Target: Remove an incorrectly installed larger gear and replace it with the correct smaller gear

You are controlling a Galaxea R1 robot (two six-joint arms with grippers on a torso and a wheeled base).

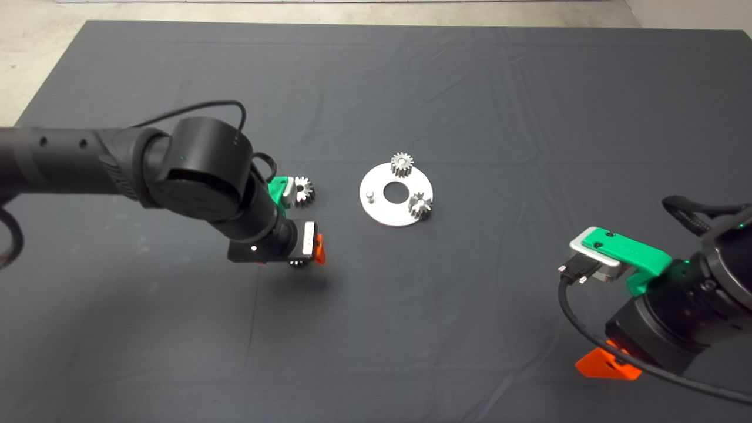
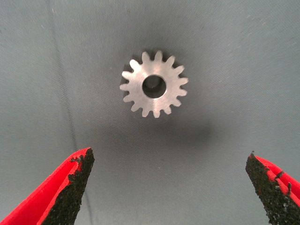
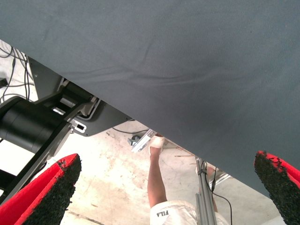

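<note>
The smaller gear point(image 2: 153, 84), bright-faced with a round centre hole, lies flat on the dark mat. My left gripper point(image 2: 168, 159) hangs open above it, and its fingers do not touch the gear. In the head view this gripper point(image 1: 302, 257) is left of the round silver plate point(image 1: 382, 207), and the smaller gear point(image 1: 298, 264) only peeks out below it. The larger gear point(image 1: 304, 191), with dark shadowed teeth, lies on the mat just left of the plate. The plate carries two gears point(image 1: 402, 163) point(image 1: 420, 205) and one bare peg point(image 1: 369, 195). My right gripper point(image 1: 608, 363) waits open at the lower right.
The right wrist view shows the mat's edge point(image 3: 140, 124), the floor beyond it, a robot base point(image 3: 33, 124) and a person's leg point(image 3: 157, 173). The plate has a large centre hole point(image 1: 395, 192).
</note>
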